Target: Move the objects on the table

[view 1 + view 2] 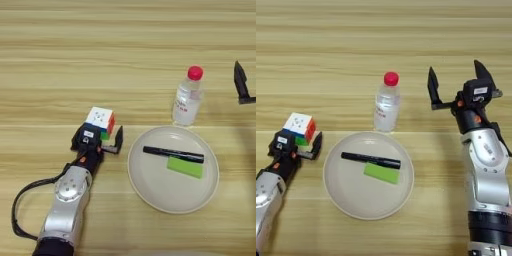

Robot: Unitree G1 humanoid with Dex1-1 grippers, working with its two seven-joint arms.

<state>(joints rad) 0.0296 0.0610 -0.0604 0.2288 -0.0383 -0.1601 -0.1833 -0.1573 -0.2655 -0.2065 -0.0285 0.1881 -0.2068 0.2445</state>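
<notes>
The left tool (102, 140) sits low on the tabletop (125, 45) with its two black fingers spread around the near side of the puzzle cube (100, 121). One finger (119, 140) stands clear at the cube's right; the other is hidden behind the tool's body, so whether the cube is already pinched or only straddled is hard to say, though the fingers look open rather than clamped. The right tool (456, 85) hovers with its fingers wide apart, just right of the bottle (387, 102) and holding nothing.

The risks, as I judge them: the cube sits skewed to the fingers, so a closing grip could catch a corner and twist it out. The bottle is tall, light and stands touching or nearly touching the plate's (336, 195) far rim; a glancing finger could topple it onto the plate, where a black pen (371, 160) and a green block (381, 173) lie.

The right eye view shows the whole right arm and tool; the left eye view catches only one finger at its edge, but shows the left arm fully.
</notes>
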